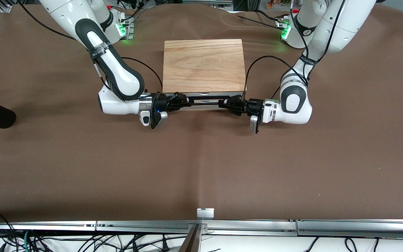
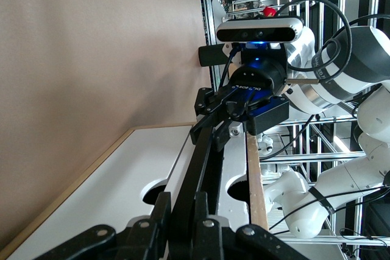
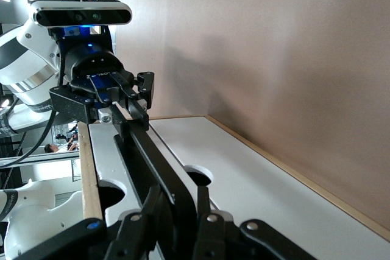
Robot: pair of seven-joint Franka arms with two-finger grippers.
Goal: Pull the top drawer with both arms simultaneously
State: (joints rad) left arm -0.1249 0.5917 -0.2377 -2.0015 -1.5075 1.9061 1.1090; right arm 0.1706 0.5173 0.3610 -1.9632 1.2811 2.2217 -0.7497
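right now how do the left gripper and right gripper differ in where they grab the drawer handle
The left gripper comes in from the left arm's end of the table and holds that end of the black handle; the right gripper comes from the right arm's end and holds the other end. Both lie level, are shut on the handle, and face each other along the top drawer front.

Lt oak-grain box (image 1: 203, 64), white drawer front (image 2: 122, 190), blk handle (image 1: 205, 99), brown tbl cover (image 1: 201, 164).
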